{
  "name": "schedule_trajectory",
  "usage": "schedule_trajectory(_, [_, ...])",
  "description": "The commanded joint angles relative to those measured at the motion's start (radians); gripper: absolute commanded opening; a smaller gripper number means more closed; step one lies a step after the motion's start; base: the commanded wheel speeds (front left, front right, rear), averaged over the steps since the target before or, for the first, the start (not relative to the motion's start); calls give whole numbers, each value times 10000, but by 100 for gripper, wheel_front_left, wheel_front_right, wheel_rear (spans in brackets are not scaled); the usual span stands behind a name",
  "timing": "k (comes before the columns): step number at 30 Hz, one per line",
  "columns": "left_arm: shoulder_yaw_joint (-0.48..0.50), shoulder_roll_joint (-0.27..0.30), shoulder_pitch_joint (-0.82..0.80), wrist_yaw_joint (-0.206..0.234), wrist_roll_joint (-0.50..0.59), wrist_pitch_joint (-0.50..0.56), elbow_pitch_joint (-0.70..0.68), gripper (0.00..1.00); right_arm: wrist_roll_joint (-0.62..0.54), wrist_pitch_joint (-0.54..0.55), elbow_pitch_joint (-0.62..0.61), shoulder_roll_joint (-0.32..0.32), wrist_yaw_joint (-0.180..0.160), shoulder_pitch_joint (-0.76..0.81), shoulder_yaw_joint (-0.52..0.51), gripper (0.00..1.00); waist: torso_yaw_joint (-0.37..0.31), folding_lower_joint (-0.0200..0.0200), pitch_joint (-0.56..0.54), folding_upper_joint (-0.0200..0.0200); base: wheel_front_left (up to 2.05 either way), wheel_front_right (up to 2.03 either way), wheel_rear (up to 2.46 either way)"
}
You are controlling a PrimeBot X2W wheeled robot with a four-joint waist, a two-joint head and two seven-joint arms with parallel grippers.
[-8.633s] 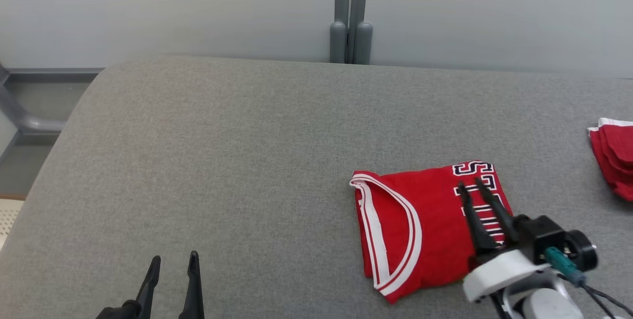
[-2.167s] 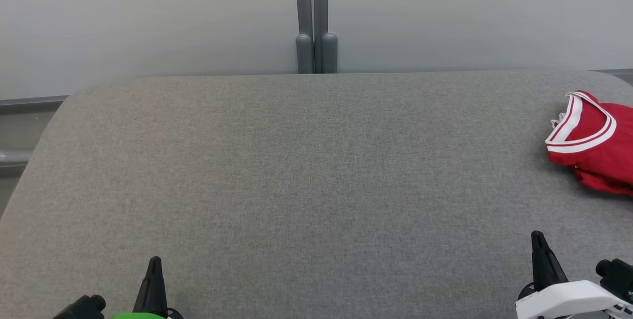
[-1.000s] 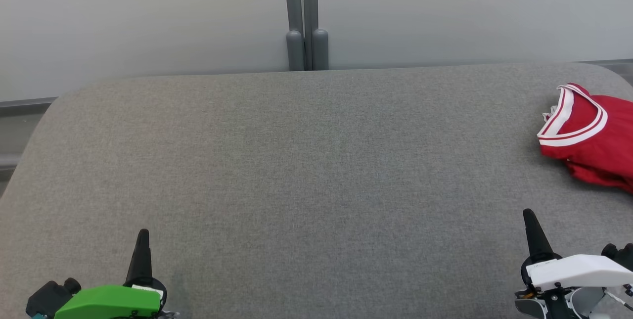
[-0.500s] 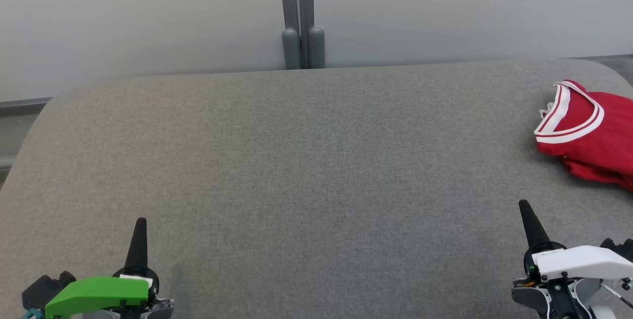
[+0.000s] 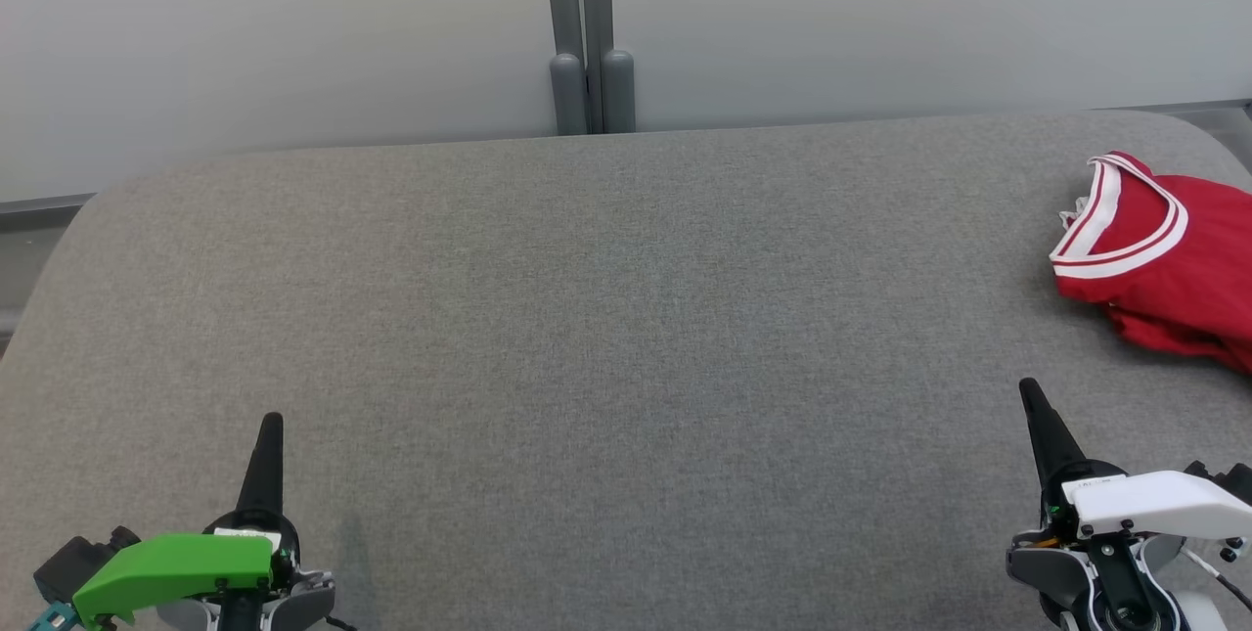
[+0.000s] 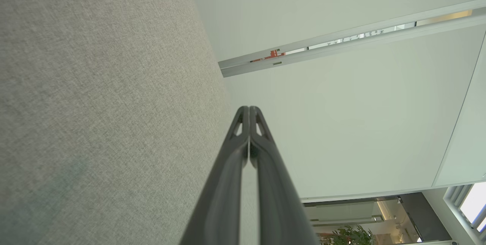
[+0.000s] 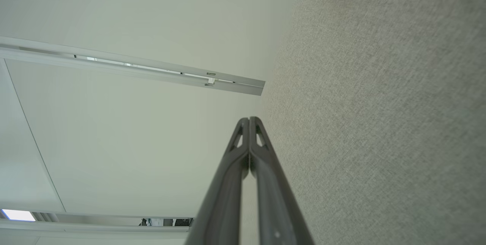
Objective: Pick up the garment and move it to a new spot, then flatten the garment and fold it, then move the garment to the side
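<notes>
The room was bright and evenly lit, with a soft white light that left no glare on the grey padded surface (image 5: pixel 626 318). Shadows were faint: a thin dark edge under the red garment (image 5: pixel 1164 269) and a pale smudge beside the left gripper (image 5: pixel 271 424). From the head the view was sharp throughout. In the left wrist view a window (image 6: pixel 472 207) burned out to white in the lower right corner. The wide lens set the wall rail (image 6: pixel 341 36) on a slant, and the fingers (image 6: pixel 228 199) went soft towards the bottom edge.
</notes>
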Motion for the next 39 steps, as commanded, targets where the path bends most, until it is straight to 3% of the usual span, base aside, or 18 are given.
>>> schedule_trajectory(1, [49,49,-235,-63,-280,72,-95,0,253,74,-12,-59,2,-211,9,0,-10,0,5,0,0,0,0])
schedule_trajectory(32, [285,63,-642,-102,-2337,655,-147,0,2690,650,86,-78,0,-605,53,0,-219,0,109,0,0,0,0])
schedule_trajectory(39, [279,63,-609,-94,-2295,655,-136,0,2663,648,83,-77,0,-591,52,0,-220,0,110,0,0,0,0])
